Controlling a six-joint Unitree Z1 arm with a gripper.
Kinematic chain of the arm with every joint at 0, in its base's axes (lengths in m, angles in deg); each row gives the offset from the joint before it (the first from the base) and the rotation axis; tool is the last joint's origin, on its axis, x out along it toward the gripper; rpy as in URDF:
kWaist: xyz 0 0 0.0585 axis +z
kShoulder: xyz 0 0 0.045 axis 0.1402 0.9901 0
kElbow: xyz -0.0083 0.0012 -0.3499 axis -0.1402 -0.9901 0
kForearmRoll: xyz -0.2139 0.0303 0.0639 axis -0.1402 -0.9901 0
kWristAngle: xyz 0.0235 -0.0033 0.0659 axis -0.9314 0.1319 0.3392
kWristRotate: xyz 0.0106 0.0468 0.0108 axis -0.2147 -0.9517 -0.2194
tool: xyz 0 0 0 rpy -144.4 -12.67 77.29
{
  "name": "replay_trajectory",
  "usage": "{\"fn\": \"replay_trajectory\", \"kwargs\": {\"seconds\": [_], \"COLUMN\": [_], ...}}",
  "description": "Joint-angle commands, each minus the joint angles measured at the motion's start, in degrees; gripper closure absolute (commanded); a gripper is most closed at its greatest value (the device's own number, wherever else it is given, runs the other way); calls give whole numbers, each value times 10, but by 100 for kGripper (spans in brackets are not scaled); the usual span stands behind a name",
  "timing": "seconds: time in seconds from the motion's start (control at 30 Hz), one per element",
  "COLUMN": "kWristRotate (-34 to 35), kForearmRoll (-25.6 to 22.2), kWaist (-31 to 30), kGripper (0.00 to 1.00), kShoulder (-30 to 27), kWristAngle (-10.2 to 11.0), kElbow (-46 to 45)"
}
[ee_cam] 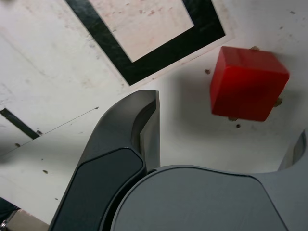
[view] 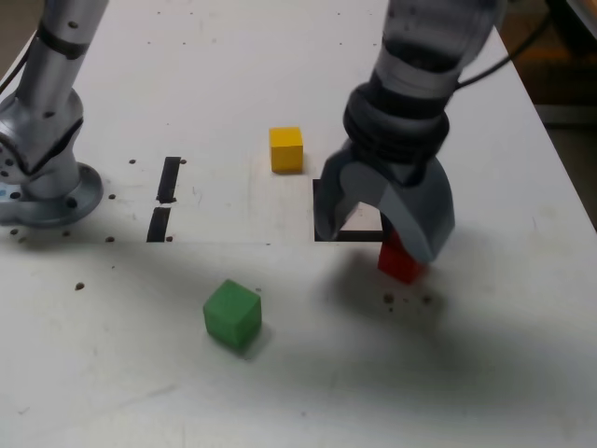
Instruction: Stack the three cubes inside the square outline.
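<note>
The gripper is wide open and empty, hanging over the near side of the square. The red cube is just off the square's near right corner in the exterior view, yellow beyond its left, green nearer and left. Wrist view: red's turned relative to the jaws, so closing now-ish could pinch a corner and spin it, or a fingertip could land on top.

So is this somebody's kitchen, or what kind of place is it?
It looks more like a robot lab or workshop than a kitchen. A robot arm's gripper hangs over a white tabletop, which has a black tape square and coloured cubes on it.
</note>
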Motion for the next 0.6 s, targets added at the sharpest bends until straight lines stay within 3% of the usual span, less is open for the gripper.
{"fn": "replay_trajectory", "kwargs": {"seconds": [0.0,0.57], "kWristRotate": [1,-2], "kForearmRoll": [-1,-8], "kWaist": [1,15], "kGripper": [2,6], "kShoulder": [10,50], "kWristAngle": [-2,-1], "kElbow": [8,44]}}
